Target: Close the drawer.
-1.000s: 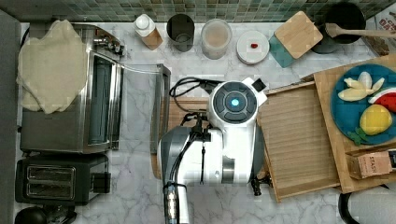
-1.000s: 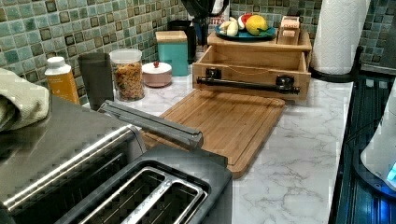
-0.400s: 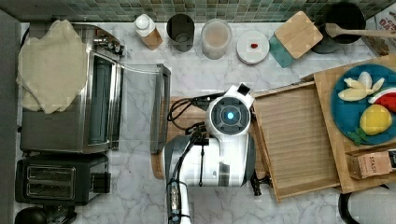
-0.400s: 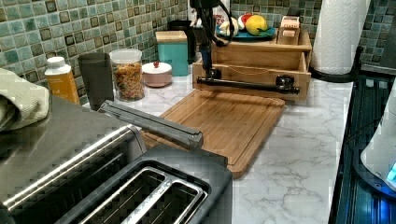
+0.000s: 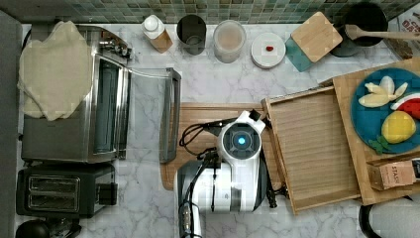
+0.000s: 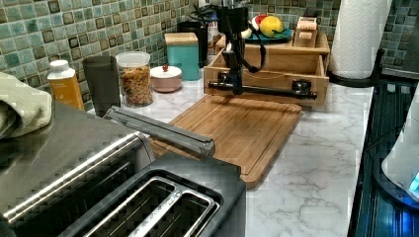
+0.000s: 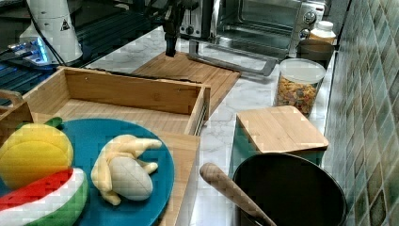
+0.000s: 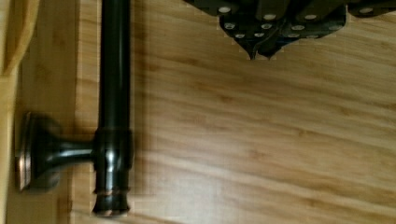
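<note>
Drawer [image 5: 317, 148]: one, pulled out; one dark handle [image 8: 113, 107]; one gripper [image 8: 261, 49], fingers closed, empty, beside handle.

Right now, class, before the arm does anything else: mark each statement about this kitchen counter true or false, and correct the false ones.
1. The drawer stands pulled out. True.
2. The tool is clamped on the drawer's dark handle bar. False: it hangs apart from the bar, over the cutting board, holding nothing.
3. Toy fruit lies inside the drawer. False: the drawer is empty; the fruit lies on the blue plate.
4. The toaster oven's door is folded open. True.
</note>
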You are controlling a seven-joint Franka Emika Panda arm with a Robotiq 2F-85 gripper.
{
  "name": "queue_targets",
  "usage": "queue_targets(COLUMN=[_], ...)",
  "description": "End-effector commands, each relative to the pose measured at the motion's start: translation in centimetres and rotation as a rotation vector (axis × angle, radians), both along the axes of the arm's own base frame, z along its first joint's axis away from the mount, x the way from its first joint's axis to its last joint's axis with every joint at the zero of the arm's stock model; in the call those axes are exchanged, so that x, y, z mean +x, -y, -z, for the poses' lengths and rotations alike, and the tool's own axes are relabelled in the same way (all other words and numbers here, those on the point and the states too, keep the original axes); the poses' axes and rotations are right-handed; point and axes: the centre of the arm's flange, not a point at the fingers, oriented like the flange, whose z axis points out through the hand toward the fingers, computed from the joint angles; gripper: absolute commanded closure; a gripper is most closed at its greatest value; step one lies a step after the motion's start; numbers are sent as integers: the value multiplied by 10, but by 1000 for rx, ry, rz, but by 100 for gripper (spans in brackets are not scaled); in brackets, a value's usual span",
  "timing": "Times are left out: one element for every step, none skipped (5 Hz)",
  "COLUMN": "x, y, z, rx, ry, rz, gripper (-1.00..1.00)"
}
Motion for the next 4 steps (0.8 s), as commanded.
queue_targets(x=[6, 11, 16, 18], y=[27, 46, 64, 75], z=[-3, 4, 11, 19], rx=[9, -10, -34, -52], ry=[156, 174, 162, 107], rz=[-160, -172, -173, -109], gripper=[100, 100, 100, 100])
